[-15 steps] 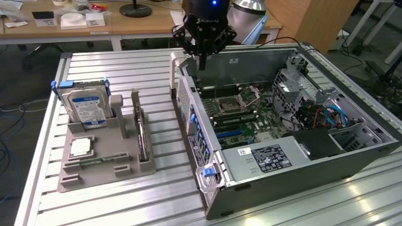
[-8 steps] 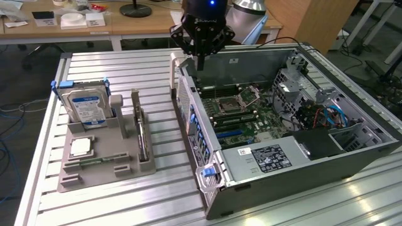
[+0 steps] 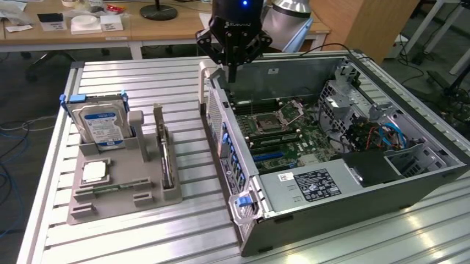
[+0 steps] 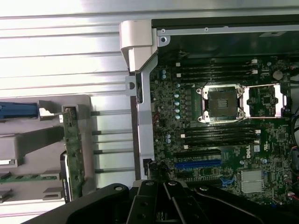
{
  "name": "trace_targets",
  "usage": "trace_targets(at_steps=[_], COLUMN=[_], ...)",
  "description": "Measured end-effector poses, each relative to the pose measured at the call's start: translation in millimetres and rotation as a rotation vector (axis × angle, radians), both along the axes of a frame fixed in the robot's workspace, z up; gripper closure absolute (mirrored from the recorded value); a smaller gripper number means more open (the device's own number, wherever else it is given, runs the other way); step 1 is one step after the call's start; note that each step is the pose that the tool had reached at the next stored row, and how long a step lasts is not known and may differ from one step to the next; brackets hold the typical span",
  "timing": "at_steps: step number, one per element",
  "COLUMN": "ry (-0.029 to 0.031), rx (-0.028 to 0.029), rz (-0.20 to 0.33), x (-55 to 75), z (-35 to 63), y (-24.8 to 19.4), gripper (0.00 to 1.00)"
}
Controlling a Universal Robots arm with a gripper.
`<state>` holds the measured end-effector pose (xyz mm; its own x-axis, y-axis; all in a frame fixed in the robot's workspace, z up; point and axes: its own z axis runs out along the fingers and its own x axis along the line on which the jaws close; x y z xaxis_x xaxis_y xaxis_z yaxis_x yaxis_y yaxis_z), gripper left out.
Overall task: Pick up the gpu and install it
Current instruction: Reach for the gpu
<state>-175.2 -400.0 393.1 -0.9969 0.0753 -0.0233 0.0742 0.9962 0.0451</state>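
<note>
Exterior oblique, wrist overhead; both share motherboard (image 3: 287, 137) (image 4: 224, 154).

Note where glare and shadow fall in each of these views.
Exterior view: glare streaks the table toward the exterior view's right, and the inside of the case is darker. Wrist view: the table washes out almost white, while the motherboard stays dim.

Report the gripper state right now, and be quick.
Gripper: closed, holding nothing. The gpu stands upright in the grey rack, apart from it.
</note>
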Motion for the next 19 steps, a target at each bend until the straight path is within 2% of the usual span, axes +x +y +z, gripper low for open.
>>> trace_targets(at_steps=[19], ry=[0.0], rx=[0.0], rz=[0.0], x=[-10.5], z=[0.0], y=[-0.8], gripper=[0.89])
